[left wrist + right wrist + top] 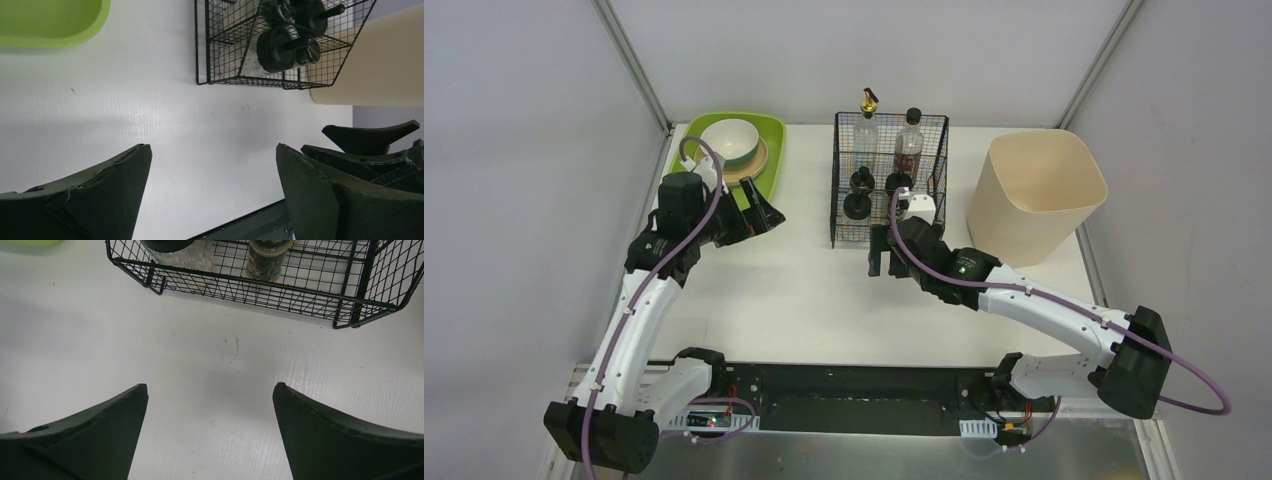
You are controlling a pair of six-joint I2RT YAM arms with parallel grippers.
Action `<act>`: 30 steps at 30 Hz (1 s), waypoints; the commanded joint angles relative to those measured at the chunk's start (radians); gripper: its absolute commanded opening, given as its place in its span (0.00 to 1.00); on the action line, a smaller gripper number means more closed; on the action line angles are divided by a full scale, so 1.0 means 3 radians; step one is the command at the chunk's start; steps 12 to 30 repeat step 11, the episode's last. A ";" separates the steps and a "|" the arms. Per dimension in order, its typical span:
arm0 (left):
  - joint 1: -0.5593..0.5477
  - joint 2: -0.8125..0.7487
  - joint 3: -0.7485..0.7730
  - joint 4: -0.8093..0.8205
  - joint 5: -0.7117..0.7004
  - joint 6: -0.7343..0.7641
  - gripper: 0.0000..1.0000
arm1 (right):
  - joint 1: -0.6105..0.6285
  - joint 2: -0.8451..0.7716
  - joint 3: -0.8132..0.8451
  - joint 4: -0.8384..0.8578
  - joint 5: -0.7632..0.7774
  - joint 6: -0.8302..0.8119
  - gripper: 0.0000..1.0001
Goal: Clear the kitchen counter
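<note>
The kitchen counter point(794, 290) is a flat white tabletop with a black-and-metal rail along its front edge. My left gripper point(759, 212) hovers over the counter beside the near right corner of the green tray point(769, 160). In the left wrist view it point(213, 150) is open with only bare white counter point(150, 100) between the fingers. My right gripper point(881, 262) sits just in front of the black wire basket point(889, 180). In the right wrist view it point(210, 387) is open and empty above the counter point(200, 365).
The green tray holds a white bowl point(730, 140) on a tan plate. The wire basket point(260, 280) holds two bottles point(908, 140) and dark-lidded jars point(861, 195). A tall beige bin point(1036, 195) stands at the back right. My right fingers point(370, 137) show in the left wrist view.
</note>
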 commanded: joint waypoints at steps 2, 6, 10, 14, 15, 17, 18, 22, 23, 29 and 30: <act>-0.0020 0.0100 0.0243 -0.0157 0.0187 0.0406 0.99 | 0.0023 -0.0125 0.0056 0.0071 -0.0057 -0.0045 0.99; 0.0000 0.0018 0.0164 -0.0167 0.0171 0.0488 0.99 | 0.0024 -0.0310 -0.0053 0.0182 -0.0180 -0.0128 0.99; 0.0000 -0.0088 0.0108 -0.0167 0.0047 0.0509 0.99 | 0.0033 -0.0634 -0.0270 0.0436 -0.0110 -0.0153 0.99; 0.0000 -0.0110 0.0102 -0.0169 0.0040 0.0511 0.99 | 0.0035 -0.0707 -0.0301 0.0465 -0.0077 -0.0151 0.99; 0.0000 -0.0110 0.0102 -0.0169 0.0040 0.0511 0.99 | 0.0035 -0.0707 -0.0301 0.0465 -0.0077 -0.0151 0.99; 0.0000 -0.0110 0.0102 -0.0169 0.0040 0.0511 0.99 | 0.0035 -0.0707 -0.0301 0.0465 -0.0077 -0.0151 0.99; 0.0000 -0.0110 0.0102 -0.0169 0.0040 0.0511 0.99 | 0.0035 -0.0707 -0.0301 0.0465 -0.0077 -0.0151 0.99; 0.0000 -0.0110 0.0102 -0.0169 0.0040 0.0511 0.99 | 0.0035 -0.0707 -0.0301 0.0465 -0.0077 -0.0151 0.99; 0.0000 -0.0110 0.0102 -0.0169 0.0040 0.0511 0.99 | 0.0035 -0.0707 -0.0301 0.0465 -0.0077 -0.0151 0.99; 0.0000 -0.0110 0.0102 -0.0169 0.0040 0.0511 0.99 | 0.0035 -0.0707 -0.0301 0.0465 -0.0077 -0.0151 0.99; 0.0000 -0.0110 0.0102 -0.0169 0.0040 0.0511 0.99 | 0.0035 -0.0707 -0.0301 0.0465 -0.0077 -0.0151 0.99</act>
